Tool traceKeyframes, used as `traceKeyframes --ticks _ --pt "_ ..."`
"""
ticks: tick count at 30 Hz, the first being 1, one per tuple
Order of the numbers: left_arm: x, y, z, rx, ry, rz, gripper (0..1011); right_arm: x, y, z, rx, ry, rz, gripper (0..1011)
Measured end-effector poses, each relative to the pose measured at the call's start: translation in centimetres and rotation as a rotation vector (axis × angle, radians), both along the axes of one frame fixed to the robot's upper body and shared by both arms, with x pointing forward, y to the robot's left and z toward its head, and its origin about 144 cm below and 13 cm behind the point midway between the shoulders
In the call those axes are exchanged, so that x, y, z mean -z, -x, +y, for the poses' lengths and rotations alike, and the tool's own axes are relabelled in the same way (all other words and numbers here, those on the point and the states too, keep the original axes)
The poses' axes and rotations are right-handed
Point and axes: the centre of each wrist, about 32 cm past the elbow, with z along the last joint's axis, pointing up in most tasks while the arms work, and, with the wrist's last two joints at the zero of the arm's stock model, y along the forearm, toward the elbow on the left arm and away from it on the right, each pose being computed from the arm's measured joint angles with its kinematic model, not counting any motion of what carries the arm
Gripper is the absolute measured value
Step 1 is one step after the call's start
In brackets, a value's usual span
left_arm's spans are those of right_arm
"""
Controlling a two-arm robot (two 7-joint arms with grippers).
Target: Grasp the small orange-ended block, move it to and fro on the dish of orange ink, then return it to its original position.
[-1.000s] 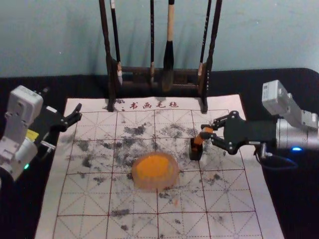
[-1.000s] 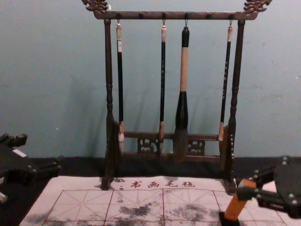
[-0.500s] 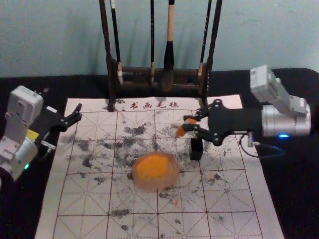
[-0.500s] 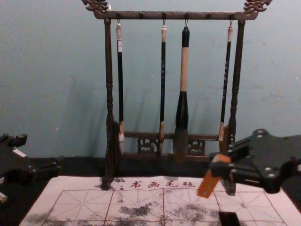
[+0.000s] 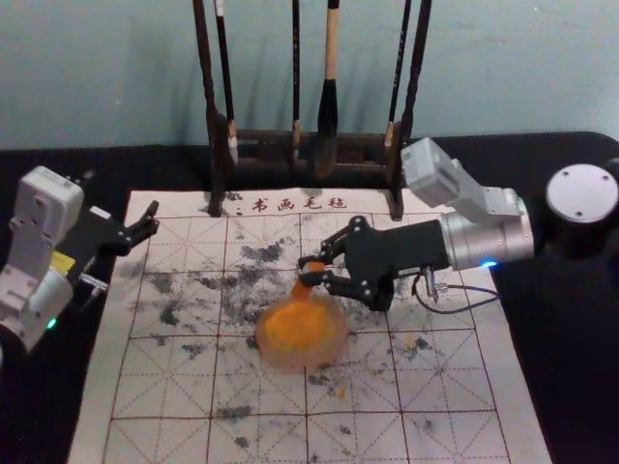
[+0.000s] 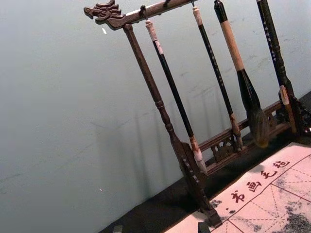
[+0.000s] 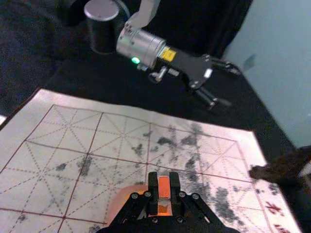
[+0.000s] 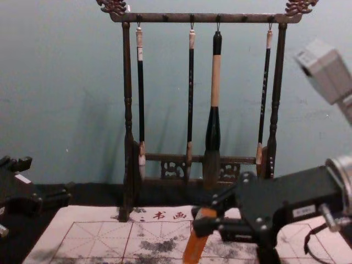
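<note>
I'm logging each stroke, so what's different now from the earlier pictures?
The right gripper has carried the orange-ended block leftward from the black holder to the far side of the orange ink dish. It held the block throughout; nothing was let go. The dish, holder, brush rack and open left gripper stayed put.

In the head view, the right gripper (image 5: 308,272) partly hides the black stand (image 5: 384,294), and the top edge cuts off the brush rack (image 5: 207,97). The chest view's bottom edge crops the orange block (image 8: 197,245).
</note>
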Motion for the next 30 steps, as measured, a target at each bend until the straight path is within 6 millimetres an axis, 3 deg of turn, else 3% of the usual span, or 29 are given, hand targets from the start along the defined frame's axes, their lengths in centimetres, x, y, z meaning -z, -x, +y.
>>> traceKeyframes --ticks 8,30 --pt "0.0 0.0 0.0 0.000 0.000 0.000 1001 0.2 -1.1 1.1 -0.049 0.057 0.012 137" --pt "0.0 0.0 0.0 0.000 0.000 0.000 1001 0.8 -1.9 1.2 -0.084 0.125 0.001 137"
